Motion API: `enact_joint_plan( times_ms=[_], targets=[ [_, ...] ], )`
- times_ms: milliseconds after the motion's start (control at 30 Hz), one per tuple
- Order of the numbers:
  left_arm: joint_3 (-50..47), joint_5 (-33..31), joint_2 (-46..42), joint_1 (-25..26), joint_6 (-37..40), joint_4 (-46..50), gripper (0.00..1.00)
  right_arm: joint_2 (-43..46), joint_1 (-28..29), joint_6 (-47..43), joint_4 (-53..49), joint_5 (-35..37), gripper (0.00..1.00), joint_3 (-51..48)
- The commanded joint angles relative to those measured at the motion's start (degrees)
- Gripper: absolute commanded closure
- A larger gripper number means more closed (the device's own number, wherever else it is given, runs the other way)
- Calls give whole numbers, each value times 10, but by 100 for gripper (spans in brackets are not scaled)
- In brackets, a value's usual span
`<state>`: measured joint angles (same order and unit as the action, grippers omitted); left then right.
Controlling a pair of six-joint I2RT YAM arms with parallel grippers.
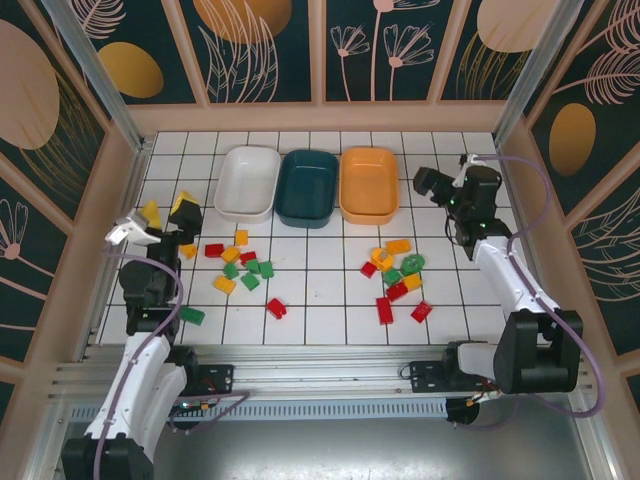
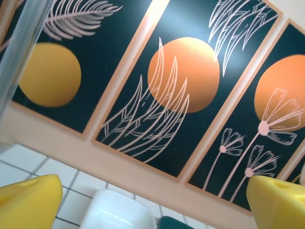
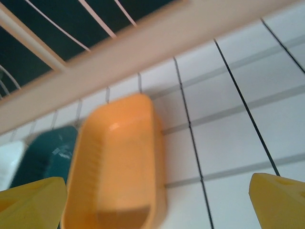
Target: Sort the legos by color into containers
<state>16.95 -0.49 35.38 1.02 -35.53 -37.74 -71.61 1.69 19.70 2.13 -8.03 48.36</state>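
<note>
Lying loose on the white-tiled table point(image 1: 330, 325), the legos point(image 1: 240, 265) are small red, green and yellow-orange bricks in two scatters, one left of centre and one right of centre. A green brick point(image 1: 191, 315) and a red brick point(image 1: 276, 308) sit nearest the arm bases. All of them rest on the tiles, short of the containers. Farther back, three shallow rounded trays stand side by side in a close row: the white tray point(image 1: 248, 183) on the left, the teal tray point(image 1: 307, 187) in the middle and the orange tray point(image 1: 369, 184) on the right.

A lane of bare tiles runs between the two scatters, and another band of bare tiles separates the bricks from the trays. A metal rail bounds the near edge. Patterned wall panels point(image 1: 270, 50) close in the left, right and far sides, just behind the trays.

The left arm rises from the near-left corner. The left gripper point(image 1: 167, 210) is held above the table's left margin, beside the left scatter. Its yellow fingers point(image 2: 28, 202) are spread wide with nothing between them. The right arm reaches up the right side. The right gripper point(image 1: 428, 186) is near the orange tray's right side and faces it, its fingers point(image 3: 281, 200) equally wide apart and holding nothing.
</note>
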Motion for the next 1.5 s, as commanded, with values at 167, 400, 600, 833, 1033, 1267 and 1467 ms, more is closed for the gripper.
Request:
enact_joint_plan(
  times_ms=[167,400,600,833,1033,1267,1467],
  targets=[
    [-37,-54,-82,2,-236,138,1,77,-29,85,-58,16,1,1],
    [-118,-4,-145,2,-276,112,5,44,10,49,-145,16,56,19],
    [-92,179,-52,3,-262,133,20,-16,185,23,-201,143,63,-7],
    [-60,230,20,44,-226,161,28,-97,268,19,-232,205,49,-4],
    [-17,197,98,103,-176,194,29,-122,279,3,-232,196,46,-13],
    [71,133,235,215,-128,242,27,-136,286,-8,-232,164,41,-15],
    [96,131,268,242,-129,232,25,-151,293,-8,-237,165,38,-16]
  ],
)
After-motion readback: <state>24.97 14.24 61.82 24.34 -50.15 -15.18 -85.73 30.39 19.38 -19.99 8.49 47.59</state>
